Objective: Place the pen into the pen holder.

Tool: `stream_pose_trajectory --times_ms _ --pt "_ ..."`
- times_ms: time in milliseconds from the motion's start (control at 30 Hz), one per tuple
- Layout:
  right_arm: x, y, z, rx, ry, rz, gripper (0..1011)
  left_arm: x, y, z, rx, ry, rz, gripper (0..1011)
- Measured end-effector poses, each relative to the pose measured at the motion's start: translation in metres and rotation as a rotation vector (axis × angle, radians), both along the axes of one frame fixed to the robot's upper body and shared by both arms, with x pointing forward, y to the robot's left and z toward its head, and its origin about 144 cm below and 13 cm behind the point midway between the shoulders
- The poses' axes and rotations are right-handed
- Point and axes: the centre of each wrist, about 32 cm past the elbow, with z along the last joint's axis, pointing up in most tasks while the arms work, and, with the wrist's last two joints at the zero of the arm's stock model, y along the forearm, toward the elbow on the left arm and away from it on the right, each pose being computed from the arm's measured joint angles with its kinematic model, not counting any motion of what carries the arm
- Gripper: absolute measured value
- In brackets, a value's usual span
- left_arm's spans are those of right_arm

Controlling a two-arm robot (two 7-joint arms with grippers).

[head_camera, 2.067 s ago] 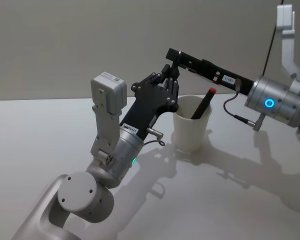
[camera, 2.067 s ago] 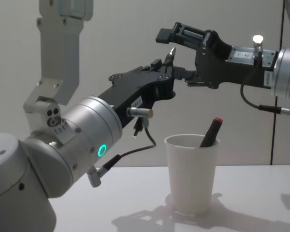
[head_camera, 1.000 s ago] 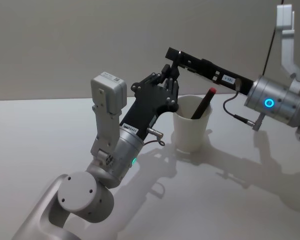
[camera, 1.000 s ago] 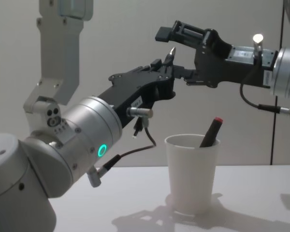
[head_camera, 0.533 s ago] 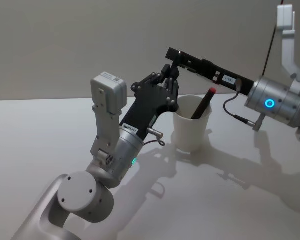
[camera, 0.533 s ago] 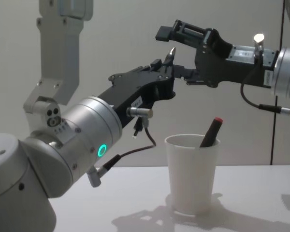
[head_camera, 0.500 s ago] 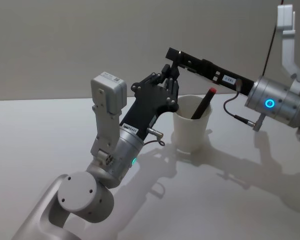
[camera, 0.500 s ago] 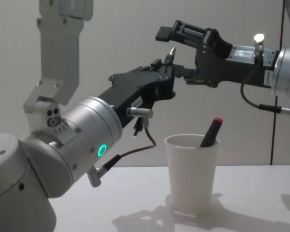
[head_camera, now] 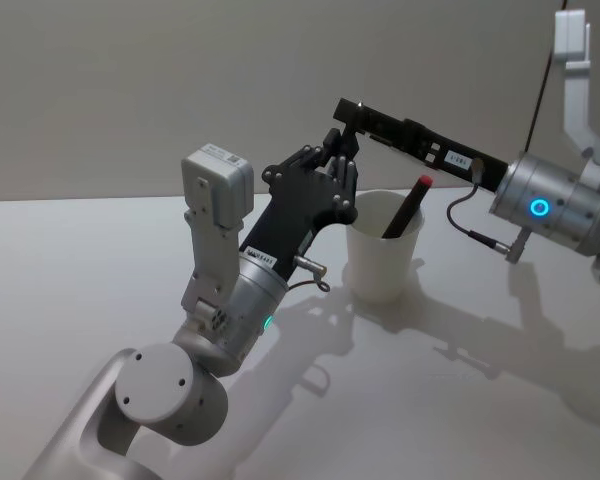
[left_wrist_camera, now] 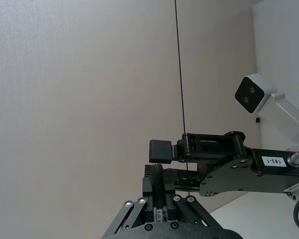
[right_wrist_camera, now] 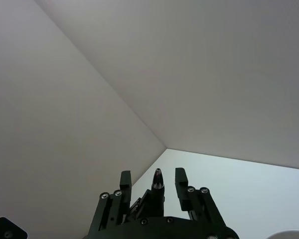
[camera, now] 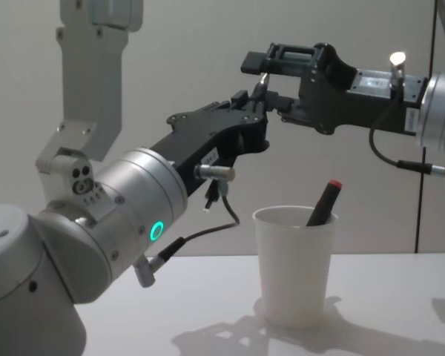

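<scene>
Silver left arm [camera: 133, 193] showing a teal ring [camera: 157, 231], right arm [head_camera: 545, 205] a blue ring [head_camera: 538, 207]; black screw-studded left tool [camera: 251, 100], black right tool [camera: 261, 78] tagged 183-1, thin cables [camera: 208, 231] looping.

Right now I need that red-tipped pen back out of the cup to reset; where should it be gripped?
Grip the red-tipped pen by its upper end, coming from above along its lean: only that part clears the rim of the white cup, the rest sits inside.

Pen [camera: 323, 202] lower part hidden in pen holder [camera: 293, 267]; silvery tip [right_wrist_camera: 158, 177] above, maybe pen.
</scene>
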Motion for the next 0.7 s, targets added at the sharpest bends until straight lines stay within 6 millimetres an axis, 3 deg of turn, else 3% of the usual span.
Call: stream_pose_trajectory --times_ms 367,500,700 --pt "-0.0001 -0.0002 0.0002 0.0 0.0 0.0 222 0.0 0.0 0.0 0.0 0.0 0.0 130" --pt "-0.0001 -0.0002 0.0002 0.0 0.0 0.0 133 0.0 0.0 0.0 0.0 0.0 -0.001 130" --pt "-0.0001 -0.0002 0.0002 0.0 0.0 0.0 120 0.0 -0.0001 0.0 0.0 0.0 -0.001 130"
